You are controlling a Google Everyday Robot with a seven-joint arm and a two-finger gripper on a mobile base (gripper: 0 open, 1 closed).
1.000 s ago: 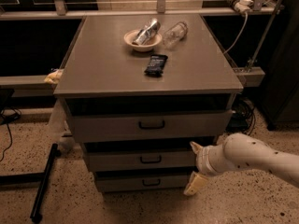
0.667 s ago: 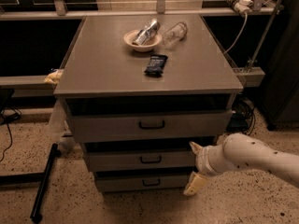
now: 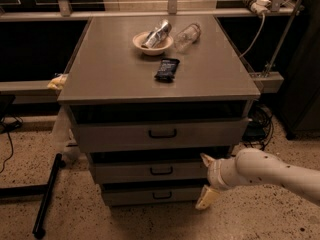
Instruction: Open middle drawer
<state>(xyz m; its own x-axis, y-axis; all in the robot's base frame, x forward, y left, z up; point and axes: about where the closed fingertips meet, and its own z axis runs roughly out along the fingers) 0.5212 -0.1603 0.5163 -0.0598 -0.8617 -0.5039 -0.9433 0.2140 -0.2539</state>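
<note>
The big grey cabinet [image 3: 125,79] stands in the middle, with three drawers on its near side. The white robot arm [image 3: 270,171] comes in from the right, low down. The middle drawer [image 3: 120,173] sits between the tall top drawer [image 3: 115,134] and the small bottom drawer [image 3: 130,196]. The gripper [image 3: 206,179] is at the right end of the middle drawer, and its two fingers [image 3: 207,159] are spread wide apart, one up and one down, holding nothing. The middle drawer has a flat grey-beige front and a small black handle [image 3: 161,171] in its middle, a bit left of the gripper. I cannot tell if the fingers touch the drawer. On top of the cabinet are a pale bowl [image 3: 140,43] with a shiny can [image 3: 157,33] in it, a clear bottle [image 3: 187,35] lying on its side just right of the bowl, and a dark packet [image 3: 167,69] nearer to us.
</note>
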